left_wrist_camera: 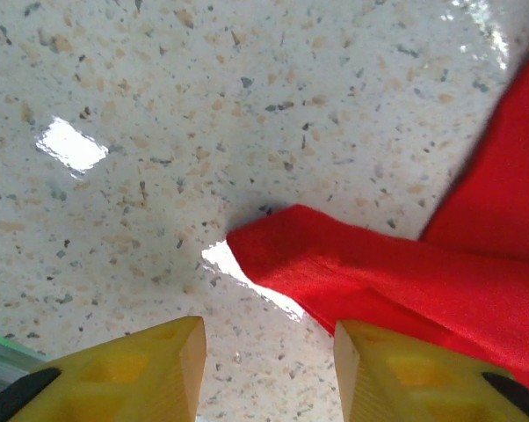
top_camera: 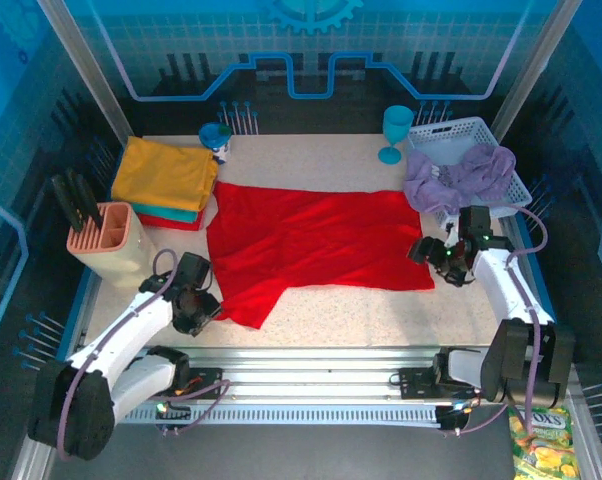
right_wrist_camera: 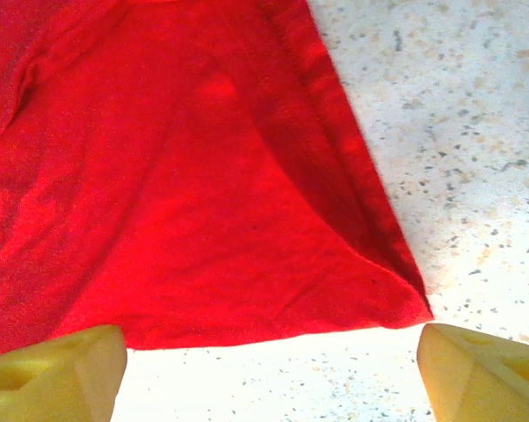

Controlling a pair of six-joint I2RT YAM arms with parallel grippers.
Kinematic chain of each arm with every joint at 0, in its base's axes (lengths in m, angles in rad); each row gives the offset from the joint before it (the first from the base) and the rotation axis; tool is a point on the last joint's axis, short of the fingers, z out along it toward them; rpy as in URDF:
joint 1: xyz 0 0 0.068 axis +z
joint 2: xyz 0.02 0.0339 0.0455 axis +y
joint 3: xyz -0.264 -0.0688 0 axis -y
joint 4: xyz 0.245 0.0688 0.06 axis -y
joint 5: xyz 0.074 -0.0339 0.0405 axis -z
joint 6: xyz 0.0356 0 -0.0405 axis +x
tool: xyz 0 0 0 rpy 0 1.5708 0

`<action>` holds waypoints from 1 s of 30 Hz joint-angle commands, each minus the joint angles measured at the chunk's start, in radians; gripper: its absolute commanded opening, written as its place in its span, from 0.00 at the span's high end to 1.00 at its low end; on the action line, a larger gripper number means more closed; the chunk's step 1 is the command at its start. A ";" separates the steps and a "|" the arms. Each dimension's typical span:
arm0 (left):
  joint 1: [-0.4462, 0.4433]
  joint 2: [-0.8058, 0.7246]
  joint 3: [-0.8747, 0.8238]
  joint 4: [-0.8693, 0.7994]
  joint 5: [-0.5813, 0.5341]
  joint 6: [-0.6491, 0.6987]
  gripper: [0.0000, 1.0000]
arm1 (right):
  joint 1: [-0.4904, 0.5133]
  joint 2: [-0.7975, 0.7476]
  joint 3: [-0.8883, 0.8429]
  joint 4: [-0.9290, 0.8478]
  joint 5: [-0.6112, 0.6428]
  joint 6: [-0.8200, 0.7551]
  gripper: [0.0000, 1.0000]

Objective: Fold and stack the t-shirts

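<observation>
Nearest, the left hand [left_wrist_camera: 269, 356] hangs low over bare worktop [left_wrist_camera: 159, 105] at a middling gap with nothing between its fingers, and the near-left tip of the red t-shirt [top_camera: 311, 245] lies just ahead. The right hand [right_wrist_camera: 269, 365] is wide and empty, with the shirt's near-right corner just ahead of its fingers. For a clean fold, I judge each hand should pinch right at its corner, then both lift together with the hem taut. The shirt lies flat mid-worktop. Beyond it, the peach holder [top_camera: 106, 240] and folded stack [top_camera: 166, 170] crowd the left. On the right, the lavender t-shirt [top_camera: 461, 175] spills from the basket [top_camera: 471, 130] near the red shirt's far corner, so carry the fold straight back.
</observation>
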 commanded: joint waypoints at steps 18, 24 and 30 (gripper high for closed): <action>0.066 0.047 -0.069 0.144 0.007 0.104 0.65 | -0.135 -0.001 -0.094 0.050 -0.081 0.042 0.20; 0.065 0.074 -0.092 0.186 0.030 0.109 0.67 | -0.139 0.029 -0.119 0.062 -0.099 0.045 0.33; 0.065 0.074 -0.089 0.196 0.028 0.115 0.74 | -0.133 0.048 -0.157 0.061 -0.067 0.053 0.43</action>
